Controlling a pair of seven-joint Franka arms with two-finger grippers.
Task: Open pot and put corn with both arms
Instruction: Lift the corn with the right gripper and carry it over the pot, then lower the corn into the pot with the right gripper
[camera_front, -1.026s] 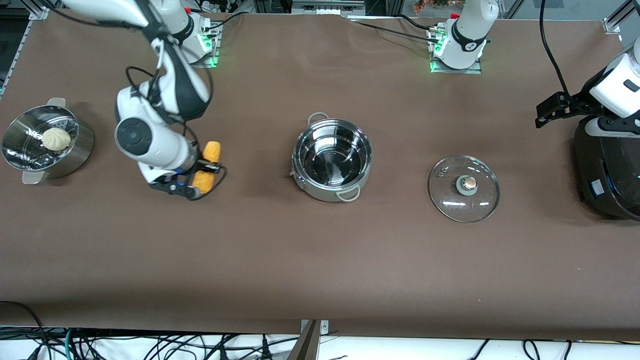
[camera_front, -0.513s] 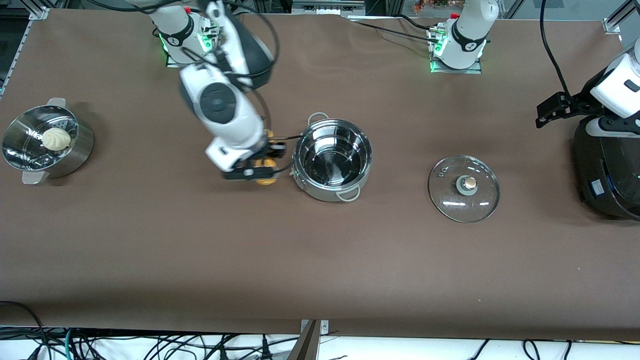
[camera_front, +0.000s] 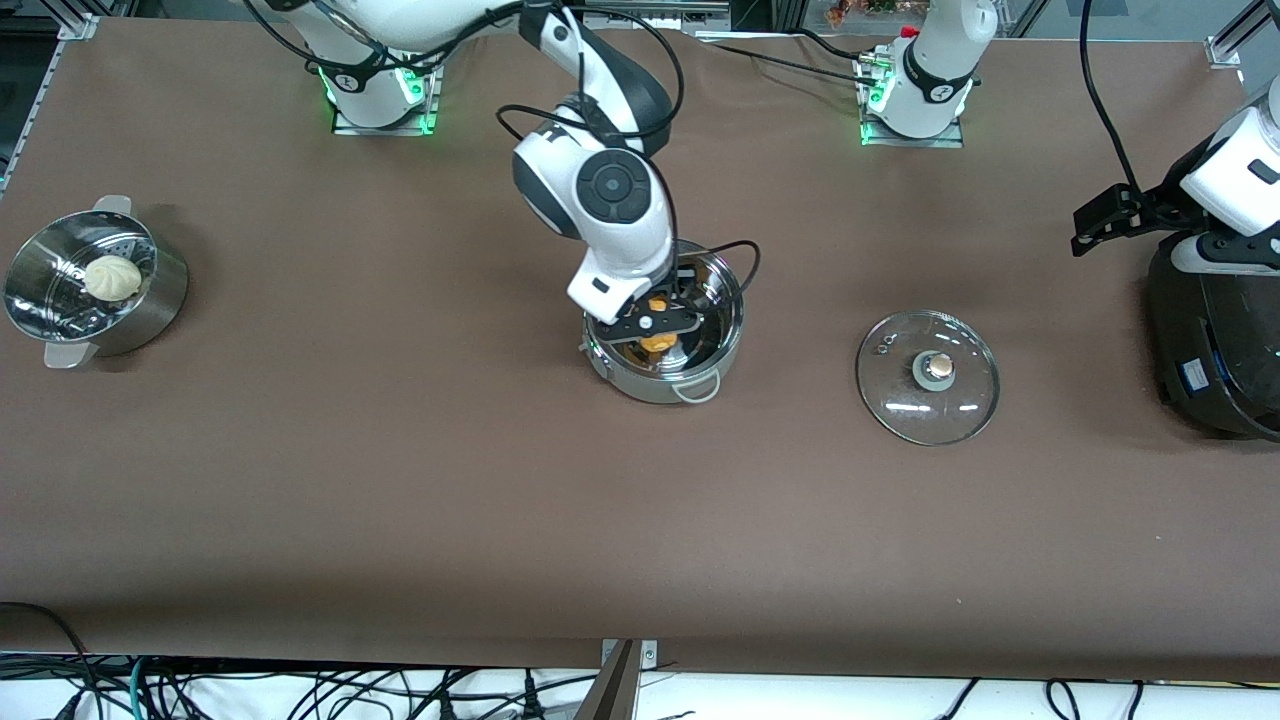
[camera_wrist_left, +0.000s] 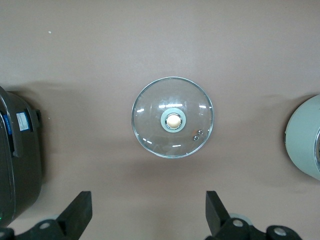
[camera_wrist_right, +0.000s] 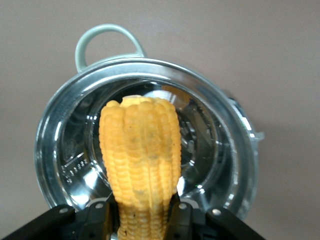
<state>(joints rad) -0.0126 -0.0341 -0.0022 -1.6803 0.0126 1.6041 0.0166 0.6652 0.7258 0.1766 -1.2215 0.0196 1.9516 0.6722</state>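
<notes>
The corn cob (camera_wrist_right: 140, 165) is pinched between the fingers of the right gripper (camera_front: 655, 322) and is held over the open mouth of the stainless-steel pot (camera_front: 725, 345). In the right wrist view the cob is seen from its side, gripped near its middle, lying about level over the shiny bowl of the pot (camera_wrist_right: 65, 150). The cob is clear of the pot's floor; the wrist blocks most of it in the front view, where only a small yellow-orange patch (camera_front: 657, 342) is seen.

The pot stands near the middle of the brown table (camera_front: 400, 500), uncovered, with one loop handle at about 5 o'clock on its rim and the other at about 11 o'clock. Its glass lid (camera_front: 928, 377), brass-coloured knob upward, lies flat on the table at roughly 3 o'clock from the pot, well apart from it, toward the left arm's end.

The left gripper (camera_wrist_left: 147, 212) is held high over the table by an arm that waits; its jaws are spread wide and nothing is between them. In the left wrist view the lid (camera_wrist_left: 173, 117) is seen directly below.

A black rice cooker (camera_front: 1215, 340) stands at the left arm's end of the table. At the right arm's end, a steel steamer bowl (camera_front: 150, 310) holds a white bun (camera_front: 111, 277).
</notes>
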